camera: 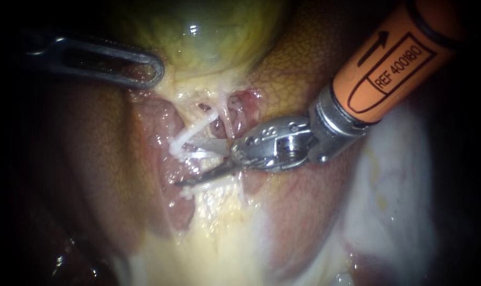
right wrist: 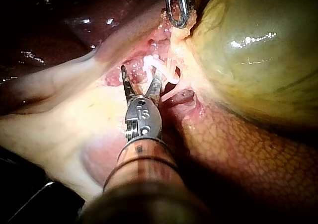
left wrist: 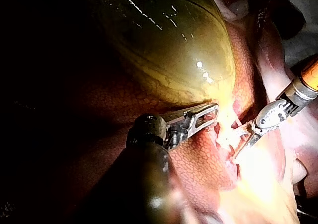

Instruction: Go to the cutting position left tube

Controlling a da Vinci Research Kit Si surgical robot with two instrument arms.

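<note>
White tube (camera: pixel 198 128) beside open R instrument (camera: pixel 183 161)

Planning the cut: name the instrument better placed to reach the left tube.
Right: the right instrument, blades open, lies at the left tube; the left instrument grips the gallbladder.

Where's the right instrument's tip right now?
Endoscope view, centre: the right instrument comes in from upper right, blades open by the white tube, below the gallbladder.
</note>
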